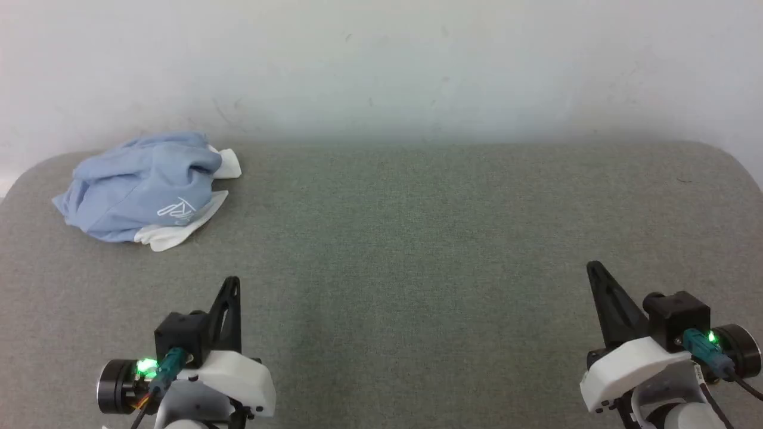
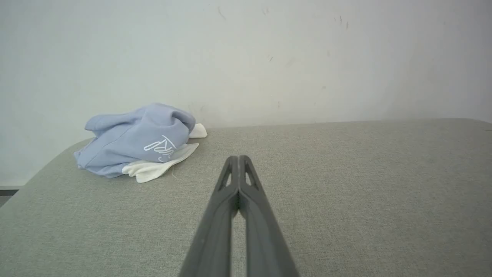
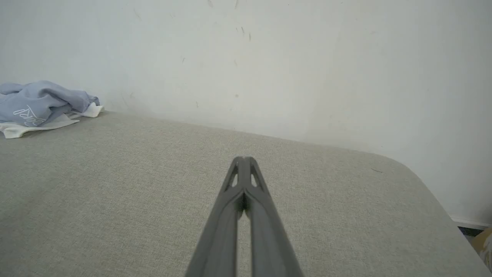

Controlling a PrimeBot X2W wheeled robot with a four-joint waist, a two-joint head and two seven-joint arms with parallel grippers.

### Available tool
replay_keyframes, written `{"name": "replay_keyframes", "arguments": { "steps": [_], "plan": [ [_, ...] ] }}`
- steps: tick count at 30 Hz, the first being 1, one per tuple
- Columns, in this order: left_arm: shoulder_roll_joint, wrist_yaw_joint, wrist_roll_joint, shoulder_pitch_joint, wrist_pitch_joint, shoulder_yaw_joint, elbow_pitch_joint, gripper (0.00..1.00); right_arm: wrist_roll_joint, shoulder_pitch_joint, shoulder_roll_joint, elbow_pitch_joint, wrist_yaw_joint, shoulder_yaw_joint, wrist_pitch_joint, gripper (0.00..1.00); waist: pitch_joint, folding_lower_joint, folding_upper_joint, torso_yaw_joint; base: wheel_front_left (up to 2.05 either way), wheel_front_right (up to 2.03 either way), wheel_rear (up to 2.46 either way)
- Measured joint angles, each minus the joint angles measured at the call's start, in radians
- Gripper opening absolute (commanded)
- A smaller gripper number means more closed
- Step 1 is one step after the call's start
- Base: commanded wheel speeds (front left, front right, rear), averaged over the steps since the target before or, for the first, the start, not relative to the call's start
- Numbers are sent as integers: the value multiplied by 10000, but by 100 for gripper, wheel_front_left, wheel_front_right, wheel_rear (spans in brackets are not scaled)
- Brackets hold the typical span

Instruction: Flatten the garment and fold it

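The garment [image 1: 143, 187] is a light blue shirt with white trim and a white script logo, crumpled in a heap at the far left of the grey table, close to the wall. It also appears in the left wrist view [image 2: 136, 142] and at the left edge of the right wrist view [image 3: 38, 105]. My left gripper [image 1: 232, 283] sits near the front left, shut and empty, well short of the heap; its tips [image 2: 239, 157] meet. My right gripper [image 1: 592, 267] is at the front right, shut and empty, its fingers [image 3: 243, 158] pressed together.
The grey fabric-covered table [image 1: 417, 238] has rounded far corners and butts against a white wall [image 1: 381, 59]. Its right edge [image 3: 434, 200] drops off to the floor.
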Motion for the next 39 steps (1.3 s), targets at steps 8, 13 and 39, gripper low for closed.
{"name": "replay_keyframes", "arguments": {
  "steps": [8,13,39],
  "plan": [
    [0,0,0,0,0,0,0,0,0,0,0,0,0,0,0,0,0,0,0,0,0,0,0],
    [0,0,0,0,0,0,0,0,0,0,0,0,0,0,0,0,0,0,0,0,0,0,0],
    [2,-4,-56,4,-104,-40,56,100,33,12,-6,46,0,-2,-102,100,7,0,0,19,0,0,0]
  ]
}}
